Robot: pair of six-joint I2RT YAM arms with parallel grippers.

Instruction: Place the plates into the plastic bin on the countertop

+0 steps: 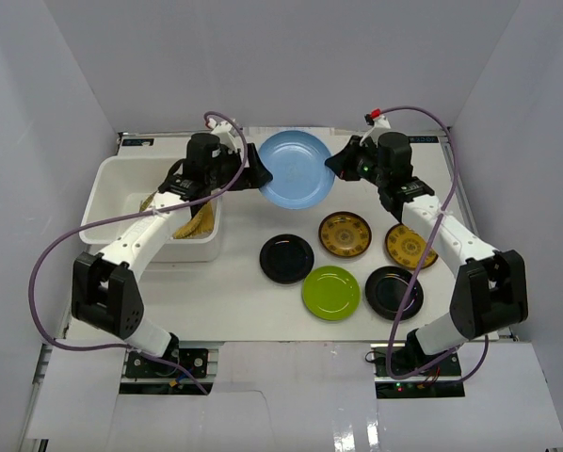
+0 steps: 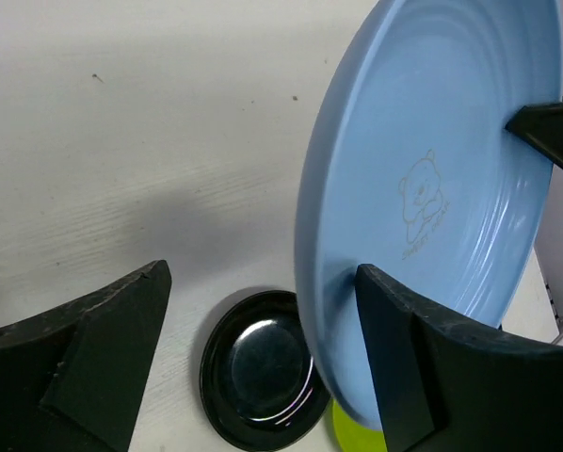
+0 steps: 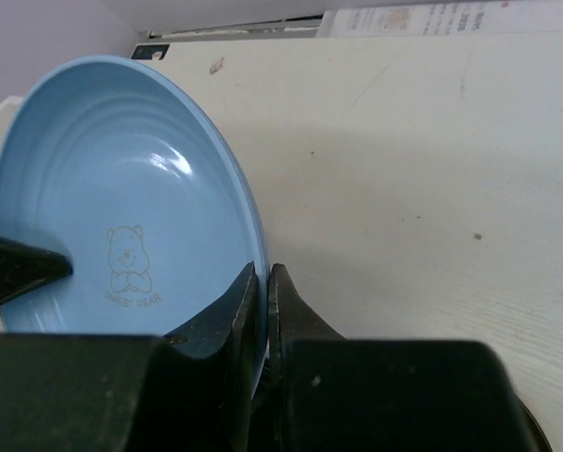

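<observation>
A light blue plate [image 1: 296, 169] with a bear print is held tilted, face up, above the countertop [image 1: 244, 292], at the back centre. My right gripper [image 1: 333, 165] is shut on its right rim; the right wrist view shows the jaws [image 3: 265, 273] pinching the rim of the plate [image 3: 121, 207]. My left gripper [image 1: 255, 174] is open at the plate's left rim. In the left wrist view [image 2: 261, 273] one finger lies against the plate's inner face [image 2: 432, 188] and the other stands far off. The white plastic bin [image 1: 107, 188] at the left holds yellow woven plates [image 1: 192, 223].
On the countertop lie two glossy black plates [image 1: 286, 258] [image 1: 394, 292], a lime green plate [image 1: 330, 292] and two gold-patterned plates [image 1: 345, 234] [image 1: 409, 245]. One black plate [image 2: 263, 367] shows below the left gripper. Grey walls surround the table.
</observation>
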